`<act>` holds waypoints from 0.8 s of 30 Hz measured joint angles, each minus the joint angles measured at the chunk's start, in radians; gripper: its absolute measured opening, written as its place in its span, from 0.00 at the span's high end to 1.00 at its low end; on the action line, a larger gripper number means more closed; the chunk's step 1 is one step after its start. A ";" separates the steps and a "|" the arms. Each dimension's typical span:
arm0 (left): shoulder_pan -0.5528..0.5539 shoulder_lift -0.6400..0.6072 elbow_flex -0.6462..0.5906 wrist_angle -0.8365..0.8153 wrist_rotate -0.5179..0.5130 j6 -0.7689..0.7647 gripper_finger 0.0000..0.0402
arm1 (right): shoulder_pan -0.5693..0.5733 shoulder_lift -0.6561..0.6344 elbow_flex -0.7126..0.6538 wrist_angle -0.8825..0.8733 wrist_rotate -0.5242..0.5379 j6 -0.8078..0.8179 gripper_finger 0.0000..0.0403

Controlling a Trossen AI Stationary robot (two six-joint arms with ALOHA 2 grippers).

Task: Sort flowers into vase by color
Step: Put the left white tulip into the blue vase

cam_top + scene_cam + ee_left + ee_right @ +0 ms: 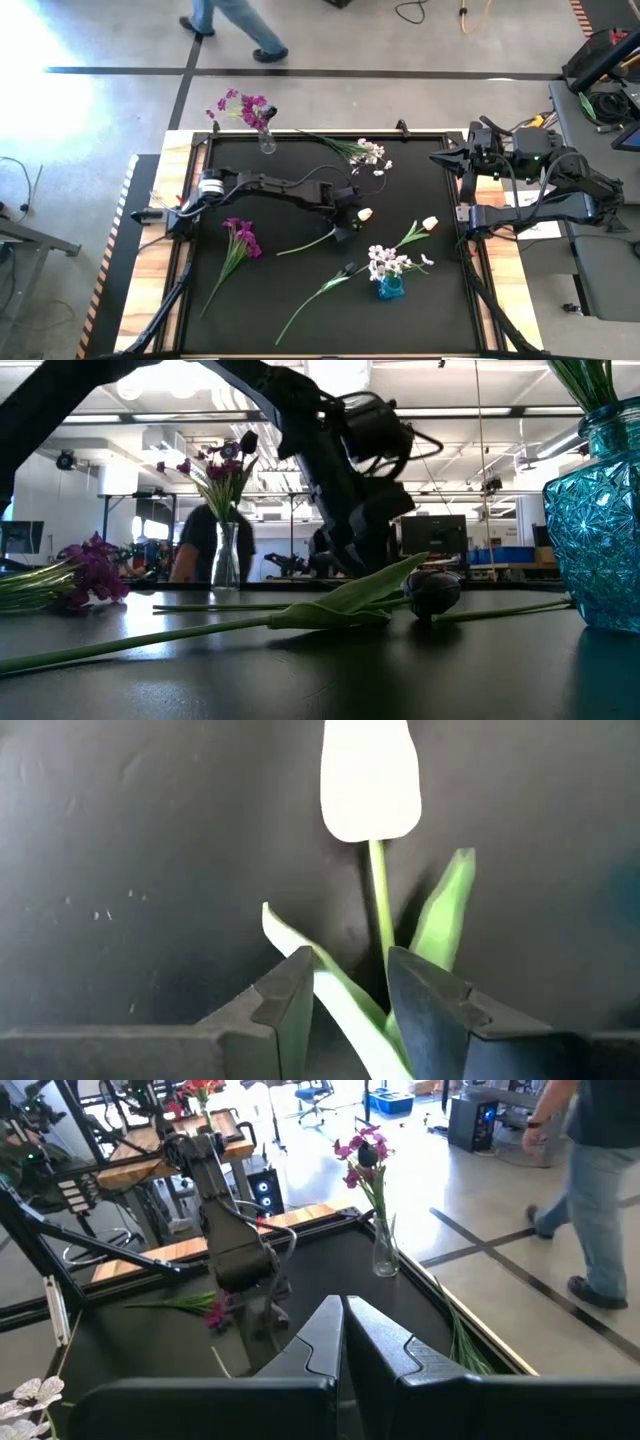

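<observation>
Cream-white tulip bud (369,782) fills only the left wrist view, its stem between the released left end effector (345,992) fingers.

A person in jeans (232,22) walks across the grey concrete floor (100,110) beyond the far edge of a black work mat (260,310), which is bordered by pale wooden boards (503,270). Dark tape lines (300,71) cross the floor. Cables (420,12) trail nearby. Ceiling lights (150,385) and a computer monitor (440,535) fill the workshop behind.
</observation>
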 joint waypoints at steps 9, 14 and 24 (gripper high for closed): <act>0.000 0.034 0.023 0.005 0.021 -0.011 0.71 | 0.000 0.000 0.000 0.000 0.000 0.000 0.98; 0.000 0.029 0.027 -0.005 0.028 -0.001 0.71 | 0.000 0.000 0.000 0.000 0.000 0.000 0.98; 0.006 -0.006 0.067 -0.031 0.109 0.028 0.67 | 0.000 0.000 0.000 0.000 0.000 0.001 0.98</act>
